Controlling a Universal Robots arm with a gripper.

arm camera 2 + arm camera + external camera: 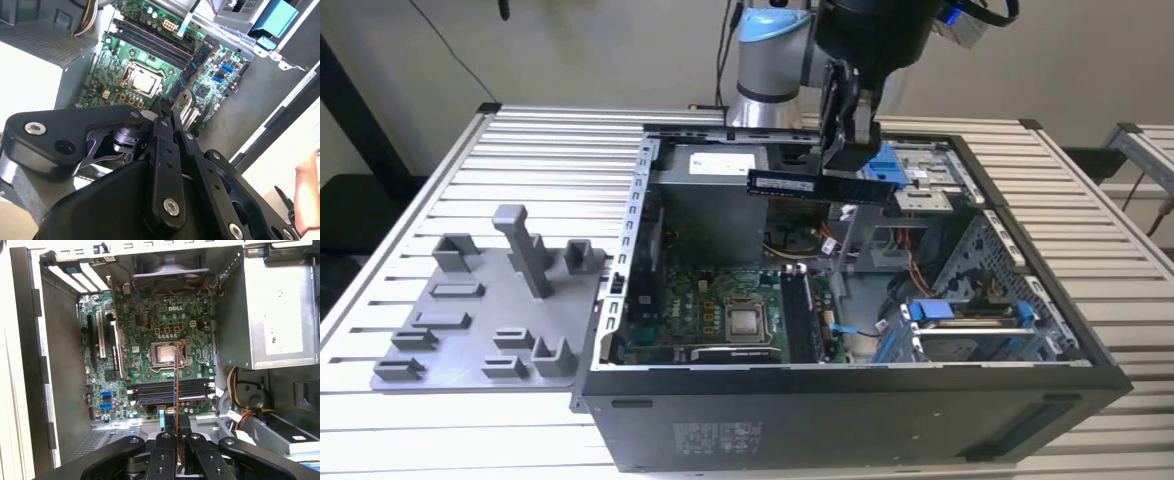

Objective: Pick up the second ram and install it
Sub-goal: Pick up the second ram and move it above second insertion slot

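The gripper pinches the second ram from above, its fingers pressed against the stick's two faces. It holds the stick level in the air over the open computer case. In the first wrist view the stick shows edge-on as a thin line, with its chips and label hidden. Beneath it lie the motherboard and the long black memory slots. Whether any slot is already filled is hard to make out. A grey fixture tray sits beside the case, on the exterior view's left.
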